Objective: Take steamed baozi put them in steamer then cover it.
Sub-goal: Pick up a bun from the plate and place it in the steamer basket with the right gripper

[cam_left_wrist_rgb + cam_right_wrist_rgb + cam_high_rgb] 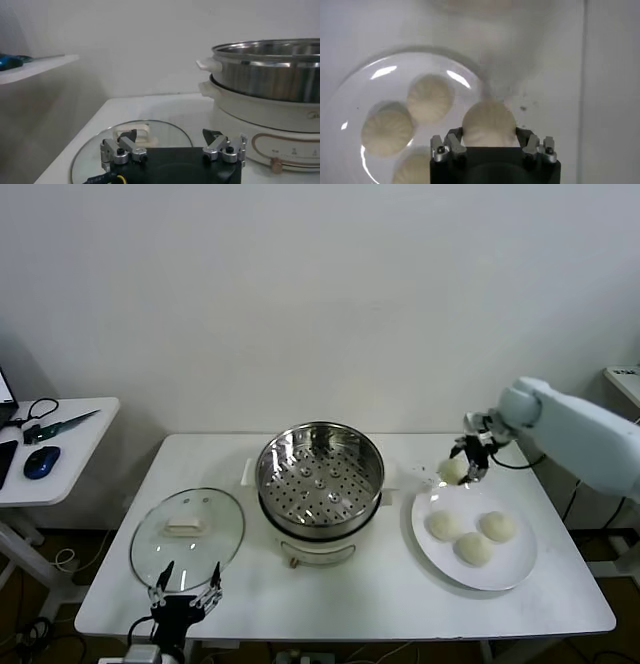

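My right gripper (489, 142) fingers squeeze one baozi (489, 122) between them; only the head view shows it lifted above the plate (515, 564).

My left gripper (186, 586) waits, fingers apart.

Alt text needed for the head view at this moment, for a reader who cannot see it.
The right gripper holds one baozi lifted above the far-left rim of a white plate, where three more baozi remain. The empty steamer stands mid-table with its cover lying flat to its left. The left gripper waits open at the table's near edge by the cover.
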